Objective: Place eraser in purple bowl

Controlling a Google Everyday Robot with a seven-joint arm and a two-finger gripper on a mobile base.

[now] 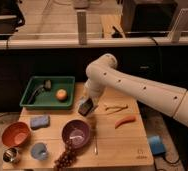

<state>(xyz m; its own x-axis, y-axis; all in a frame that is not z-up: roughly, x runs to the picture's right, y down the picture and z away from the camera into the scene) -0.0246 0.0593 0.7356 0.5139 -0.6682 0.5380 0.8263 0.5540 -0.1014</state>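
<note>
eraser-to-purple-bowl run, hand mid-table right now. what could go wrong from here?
1. The hand sits behind the purple bowl, not over it; releasing now would likely drop the eraser on the table.
2. The grapes touch the bowl's front rim, so a nudge could scatter them.
3. The orange bowl is similar in size, a possible wrong target.

Wooden counter (122,145), light top. Green tray (31,102) at back left, with an orange fruit (61,94) in it. Blue sponge pad (39,121) just in front of the tray. Front left: orange bowl (15,133), small metal cup (10,155), blue cup (39,150). Purple bowl (76,134) near centre, grapes (65,156) at its front edge. Carrot-like orange piece (124,121) at right, pale wishbone-shaped item (116,108) behind it. Gripper (87,106) sits above counter centre, just behind the purple bowl.
</note>
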